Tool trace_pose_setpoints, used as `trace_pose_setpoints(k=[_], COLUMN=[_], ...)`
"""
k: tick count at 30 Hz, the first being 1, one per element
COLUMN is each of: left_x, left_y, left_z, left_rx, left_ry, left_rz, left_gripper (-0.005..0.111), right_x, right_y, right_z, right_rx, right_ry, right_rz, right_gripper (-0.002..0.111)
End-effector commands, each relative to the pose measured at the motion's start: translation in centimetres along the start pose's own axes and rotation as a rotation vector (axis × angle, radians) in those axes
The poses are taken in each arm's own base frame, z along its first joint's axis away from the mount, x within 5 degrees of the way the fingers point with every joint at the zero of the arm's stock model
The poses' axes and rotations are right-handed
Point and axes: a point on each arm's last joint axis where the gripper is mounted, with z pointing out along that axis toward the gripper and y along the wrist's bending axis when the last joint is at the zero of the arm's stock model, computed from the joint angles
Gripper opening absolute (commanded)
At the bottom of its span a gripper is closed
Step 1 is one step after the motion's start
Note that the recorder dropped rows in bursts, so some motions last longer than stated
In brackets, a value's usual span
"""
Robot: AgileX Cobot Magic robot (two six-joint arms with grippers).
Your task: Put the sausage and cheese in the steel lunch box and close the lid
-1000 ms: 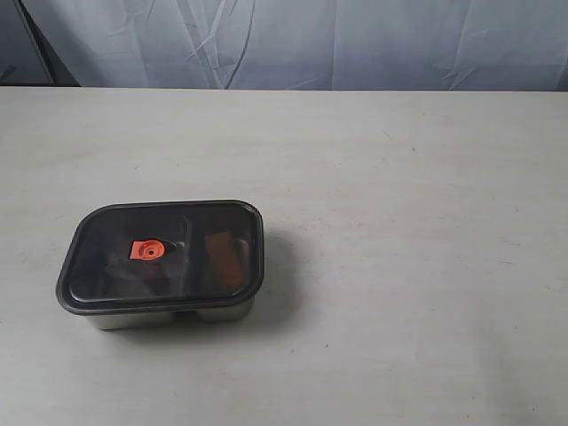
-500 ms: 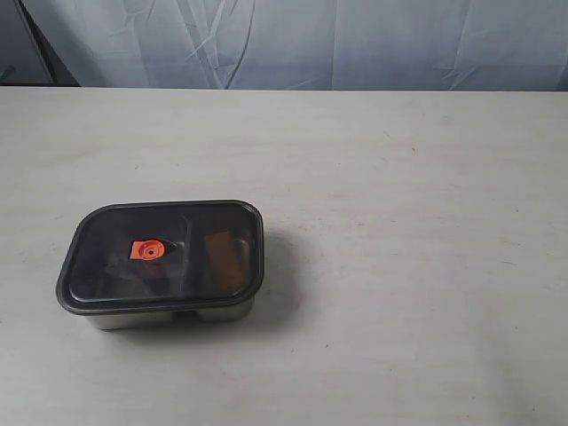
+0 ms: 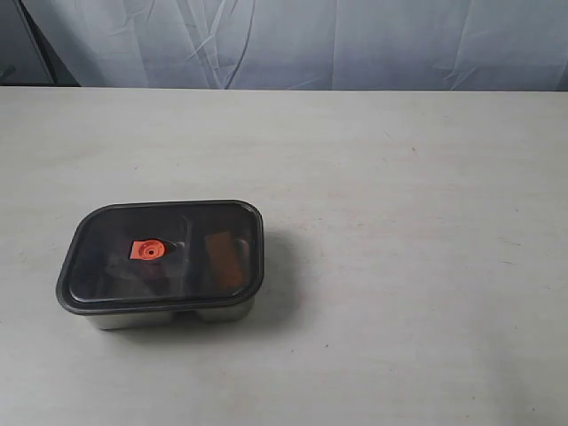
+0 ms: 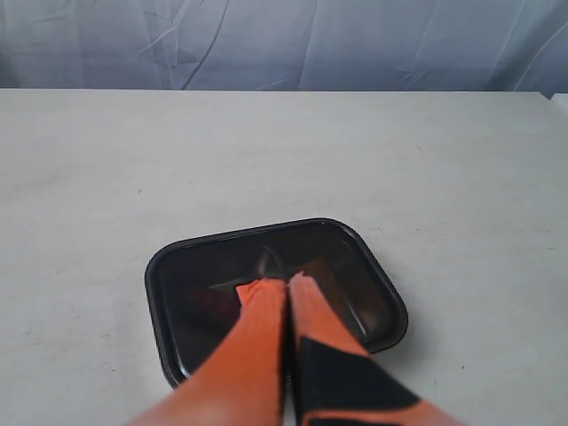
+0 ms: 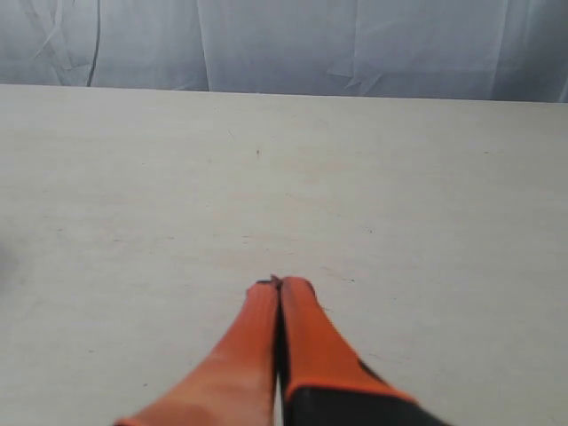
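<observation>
Since the lid (image 3: 164,232) sits square on the steel lunch box (image 3: 169,316) at the left of the table (image 3: 399,222), long axis running across the room, the job looks all but done to me. Through the smoky plastic, right of the orange valve tab (image 3: 147,251), the cheese (image 3: 226,257) shows as a tan wedge; the sausage I can't pick out. The left gripper (image 4: 282,282), jaws pressed together and empty, has the box straight ahead, clearly the nearer arm. The right gripper (image 5: 280,284), likewise closed on nothing, faces bare table.
</observation>
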Motion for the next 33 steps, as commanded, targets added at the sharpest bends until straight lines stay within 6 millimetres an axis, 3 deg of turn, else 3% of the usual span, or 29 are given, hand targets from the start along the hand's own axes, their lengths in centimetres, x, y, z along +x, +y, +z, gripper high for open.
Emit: trace_pose_setpoints(k=[1,10,13,16,21,25,33], left_x=[0.2,0.2,0.4,2.8,7.2,8.9,11.7], left_y=[0.2,0.2,0.9,2.0,3.3,4.1,5.0], left_z=[-0.1,-0.1,0.7,2.9,4.1,4.1,5.4], left_rx=[-0.011,-0.014,-0.065,-0.078,-0.116,-0.203,-0.213], left_ry=[-0.012,-0.016,-0.079,-0.208,-0.204,-0.238,-0.171], left_rz=[0.015,0.020,0.194,0.226,0.193,0.135,0.004], left_gripper=[0.000,0.000,0.000,0.000,0.000,0.000,0.000], right_x=[0.0,0.0,0.0,0.0,0.0,0.0,0.0], right_y=[0.0,0.0,0.0,0.0,0.0,0.0,0.0], right_z=[0.0,0.0,0.0,0.0,0.0,0.0,0.0], right_rx=[0.004,0.004,0.004,0.004,0.004,0.004,0.004], right_ry=[-0.016,-0.015,-0.015,-0.012,-0.012,-0.012,-0.012], right_rz=[0.006,0.004,0.004,0.004,0.004,0.004,0.004], right_gripper=[-0.001,-0.001,-0.001,-0.001,-0.001,-0.001,-0.001])
